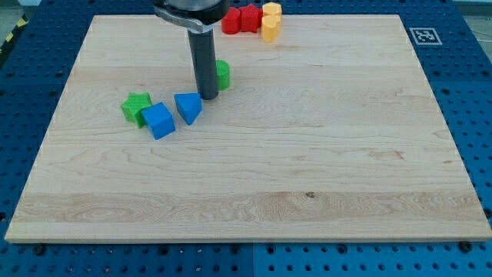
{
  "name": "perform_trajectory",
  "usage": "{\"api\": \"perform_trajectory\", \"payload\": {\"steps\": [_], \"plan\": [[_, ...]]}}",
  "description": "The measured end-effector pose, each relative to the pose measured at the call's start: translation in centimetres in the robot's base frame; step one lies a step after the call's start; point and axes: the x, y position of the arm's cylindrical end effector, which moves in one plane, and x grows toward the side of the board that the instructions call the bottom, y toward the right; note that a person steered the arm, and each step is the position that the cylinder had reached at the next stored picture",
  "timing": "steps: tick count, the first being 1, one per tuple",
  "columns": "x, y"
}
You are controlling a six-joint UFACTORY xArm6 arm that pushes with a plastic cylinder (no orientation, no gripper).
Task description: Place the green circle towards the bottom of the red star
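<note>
The green circle (222, 75) sits in the upper middle of the wooden board, partly hidden behind my rod. My tip (208, 96) rests on the board just left of and below the green circle, touching or nearly touching it. The red star (232, 21) lies at the view's top edge of the board, well above the green circle. The blue triangle (188, 107) lies just left of and below my tip.
A red block (250, 18) sits left and two yellow blocks (270, 21) sit right of the red star at the top edge. A blue cube (159, 121) and a green star (136, 107) lie left of the blue triangle. A fiducial marker (423, 35) is at the board's top right corner.
</note>
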Motion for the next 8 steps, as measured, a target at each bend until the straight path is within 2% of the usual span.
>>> {"api": "perform_trajectory", "payload": {"steps": [3, 7, 8], "plan": [[-1.7, 0.0], [-9.1, 0.0], [-8.1, 0.7]]}}
